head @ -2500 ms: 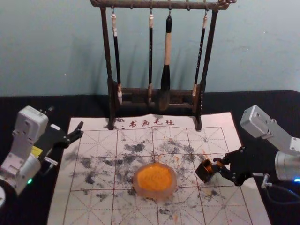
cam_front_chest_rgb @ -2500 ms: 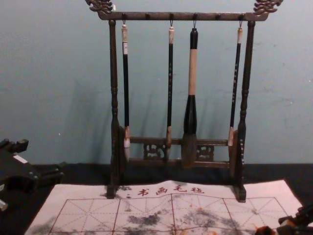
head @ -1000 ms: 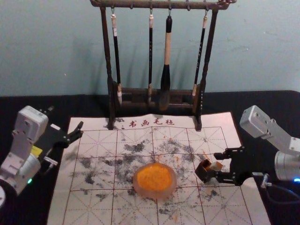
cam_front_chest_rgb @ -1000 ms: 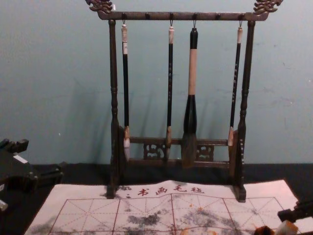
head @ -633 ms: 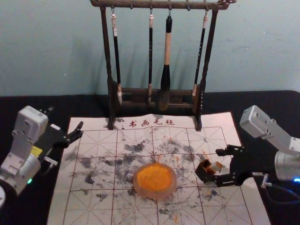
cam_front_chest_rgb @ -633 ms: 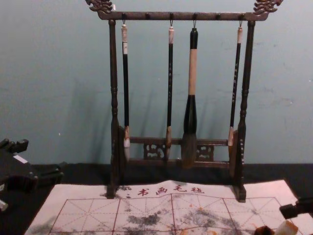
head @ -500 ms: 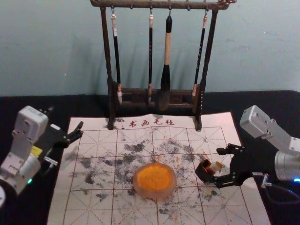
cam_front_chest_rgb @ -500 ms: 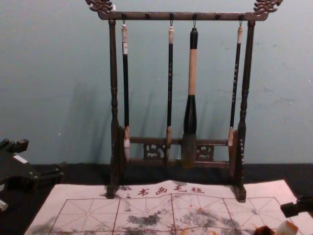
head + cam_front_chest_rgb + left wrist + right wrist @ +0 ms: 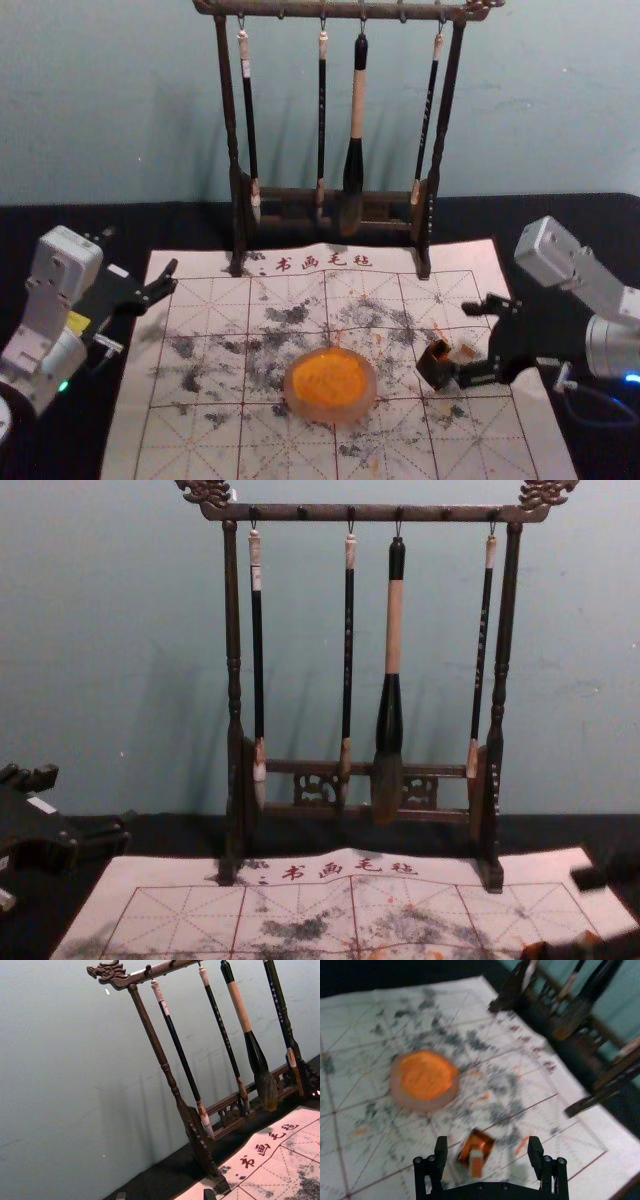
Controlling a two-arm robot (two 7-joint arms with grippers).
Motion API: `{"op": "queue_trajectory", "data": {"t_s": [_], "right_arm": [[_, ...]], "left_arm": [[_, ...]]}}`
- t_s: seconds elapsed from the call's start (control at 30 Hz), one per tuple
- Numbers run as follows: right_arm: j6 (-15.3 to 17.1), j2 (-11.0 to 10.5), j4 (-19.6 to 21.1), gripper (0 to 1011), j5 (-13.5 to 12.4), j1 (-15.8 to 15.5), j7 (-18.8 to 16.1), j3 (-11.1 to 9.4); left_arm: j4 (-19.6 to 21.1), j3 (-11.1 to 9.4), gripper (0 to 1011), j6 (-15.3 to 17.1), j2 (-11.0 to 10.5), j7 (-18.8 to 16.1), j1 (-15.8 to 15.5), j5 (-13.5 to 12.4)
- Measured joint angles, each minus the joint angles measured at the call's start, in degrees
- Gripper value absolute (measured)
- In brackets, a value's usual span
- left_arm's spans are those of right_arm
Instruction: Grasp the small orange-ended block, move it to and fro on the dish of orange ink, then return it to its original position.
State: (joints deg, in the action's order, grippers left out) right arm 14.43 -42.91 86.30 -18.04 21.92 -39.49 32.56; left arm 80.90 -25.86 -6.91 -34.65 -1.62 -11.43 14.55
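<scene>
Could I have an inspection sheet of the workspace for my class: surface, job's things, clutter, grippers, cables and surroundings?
Surface: gridded mat over black cloth, with dark and orange stains.
Job's things: dish of orange ink on the mat; small block with an orange end by a dark brown box; whether they touch, cannot tell.
Clutter: brush rack with four hanging brushes, its feet on the mat's far edge.
Grippers: right gripper open, fingers either side of the block; left gripper open, off at the mat's left edge.
Cables: one cable looping beside the right wrist.
Surroundings: pale blue-green wall behind.
</scene>
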Motion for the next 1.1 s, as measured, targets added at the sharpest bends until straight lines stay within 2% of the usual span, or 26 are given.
{"op": "queue_trajectory", "data": {"t_s": [0.13, 0.17, 0.23, 0.3, 0.37, 0.43, 0.47, 0.5, 0.57, 0.67, 0.7, 0.77, 0.8, 0.83, 0.93, 1.1], "right_arm": [[-2.81, 0.37, 1.82, 1000, -1.01, -2.46, 4.04, -3.13], [-4.37, 0.66, 2.63, 1000, -1.44, -3.89, 6.41, -4.87], [-5.85, 1.03, 3.60, 1000, -1.44, -5.46, 9.13, -6.63], [-7.06, 1.49, 4.50, 1000, -1.06, -7.06, 12.60, -8.25], [-8.36, 2.47, 5.84, 1000, 0.00, -9.67, 18.04, -10.77], [-8.77, 2.99, 6.41, 1000, 0.94, -10.98, 20.98, -11.81], [-8.96, 3.32, 6.64, 1000, 1.54, -11.71, 22.53, -12.35], [-9.35, 4.00, 6.98, 1000, 2.99, -13.02, 25.66, -13.15], [-9.68, 4.70, 7.15, 1000, 4.36, -14.17, 28.64, -13.69], [-11.53, 7.24, 6.94, 1000, 9.25, -17.26, 37.10, -14.77], [-11.53, 7.24, 6.94, 1000, 9.25, -17.26, 37.10, -14.77], [-12.90, 9.48, 5.52, 1000, 12.21, -18.85, 42.00, -14.99], [-12.90, 9.48, 5.52, 1000, 12.21, -18.85, 42.00, -14.99], [-13.28, 10.52, 4.49, 1000, 12.86, -19.37, 43.41, -15.11], [-13.29, 12.28, 2.76, 1000, 13.07, -20.13, 44.71, -15.40], [-13.44, 13.60, 1.53, 1000, 13.10, -20.47, 45.37, -16.17]], "left_arm": [[0.00, 0.00, 1001, 0.00, 0.00, 0.00, 0.00, 0.00], [0.00, 0.00, 1001, 0.00, 0.00, 0.00, 0.00, 0.00], [0.00, 0.00, 1001, 0.00, 0.00, 0.00, 0.00, 0.00], [0.00, 0.00, 1001, 0.00, 0.00, 0.00, 0.00, 0.00], [0.00, 0.00, 1002, 0.00, 0.00, 0.00, 0.00, 0.00], [0.00, 0.00, 1001, 0.00, 0.00, 0.00, 0.00, 0.00], [0.00, 0.00, 1001, 0.00, 0.00, 0.00, 0.00, 0.00], [0.00, 0.00, 1001, 0.00, 0.00, 0.00, 0.00, 0.00], [0.00, 0.00, 1001, 0.00, 0.00, 0.00, 0.00, 0.00], [0.00, 0.00, 1001, 0.00, 0.00, 0.00, 0.00, 0.00], [0.00, 0.00, 1001, 0.00, 0.00, 0.00, 0.00, 0.00], [0.00, 0.00, 1001, 0.00, 0.00, 0.00, 0.00, 0.00], [0.00, 0.00, 1001, 0.00, 0.00, 0.00, 0.00, 0.00], [0.00, 0.00, 1001, 0.00, 0.00, 0.00, 0.00, 0.00], [0.00, 0.00, 1001, 0.00, 0.00, 0.00, 0.00, 0.00], [0.00, 0.00, 1001, 0.00, 0.00, 0.00, 0.00, 0.00]]}}
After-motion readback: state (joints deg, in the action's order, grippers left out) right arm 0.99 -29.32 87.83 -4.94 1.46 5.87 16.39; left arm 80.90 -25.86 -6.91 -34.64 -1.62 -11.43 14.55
